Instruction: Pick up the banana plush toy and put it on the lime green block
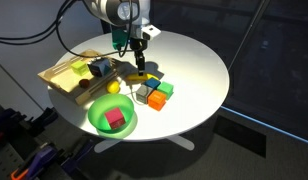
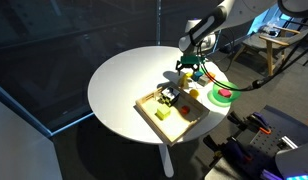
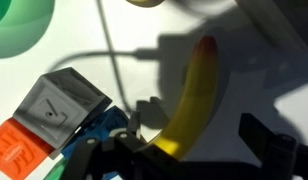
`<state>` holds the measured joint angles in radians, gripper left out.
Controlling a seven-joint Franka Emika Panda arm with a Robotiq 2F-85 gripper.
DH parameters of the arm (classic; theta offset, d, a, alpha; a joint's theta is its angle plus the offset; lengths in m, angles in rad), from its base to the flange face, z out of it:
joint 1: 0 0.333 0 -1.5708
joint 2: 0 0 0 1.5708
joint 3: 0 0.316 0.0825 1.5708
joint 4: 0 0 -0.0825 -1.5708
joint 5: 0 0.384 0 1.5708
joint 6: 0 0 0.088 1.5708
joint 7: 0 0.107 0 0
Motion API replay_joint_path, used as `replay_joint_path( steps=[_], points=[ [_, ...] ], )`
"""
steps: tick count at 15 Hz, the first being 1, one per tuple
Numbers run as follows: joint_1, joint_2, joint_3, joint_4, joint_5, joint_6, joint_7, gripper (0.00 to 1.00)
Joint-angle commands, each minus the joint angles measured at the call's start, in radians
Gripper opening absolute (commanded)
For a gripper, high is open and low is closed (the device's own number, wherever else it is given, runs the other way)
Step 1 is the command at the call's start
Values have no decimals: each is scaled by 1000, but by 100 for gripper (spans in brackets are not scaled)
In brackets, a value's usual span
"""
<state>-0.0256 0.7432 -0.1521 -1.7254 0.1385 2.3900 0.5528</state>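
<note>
Gripper [image 1: 140,62] is hovering just over banana plush toy [image 3: 194,100], jaws standing wide. The toy's lower end is lying between the fingers [image 3: 274,148], touching neither. Toy is lying flat on white table [image 1: 194,60], near green bowl [image 1: 94,118], on the bowl's side away from the robot's base. Mint green block [image 1: 164,89] is sitting near the bowl too, bunched w/ grey cube [image 3: 59,105], blue cube [image 3: 106,130] & orange cube [image 3: 14,150], nothing on top. Magenta cube [image 1: 115,119] is resting inside the bowl.

Magenta cube [image 1: 116,119] in green bowl [image 1: 95,113]
</note>
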Motion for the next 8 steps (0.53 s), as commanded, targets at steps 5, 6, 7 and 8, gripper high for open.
replay_joint_path(
  steps=[5, 6, 7, 8],
  points=[
    [5, 38, -6, 20, 21, 9, 24, 100],
    [6, 41, -6, 21, 20, 10, 24, 100],
    [6, 44, -7, 22, 19, 10, 24, 100],
    [7, 47, -8, 25, 17, 11, 25, 100]
  ],
)
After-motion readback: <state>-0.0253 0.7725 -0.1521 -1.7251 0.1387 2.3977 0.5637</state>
